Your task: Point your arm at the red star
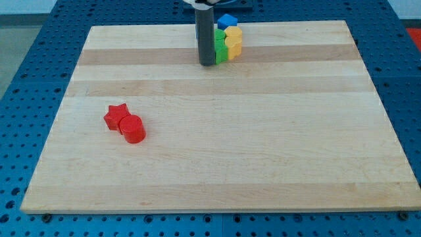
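Note:
The red star (116, 116) lies on the wooden board (217, 158) at the view's left, touching a red cylinder (133, 129) at its lower right. My tip (208, 63) is far from it, near the view's top centre, standing just left of a cluster of blocks. That cluster holds a blue block (227, 21) at the top, two yellow blocks (232, 34) (233, 47) below it, and two green blocks (220, 49) partly hidden behind the rod.
The board rests on a blue perforated table (26, 79). The cluster of blocks sits close to the board's top edge.

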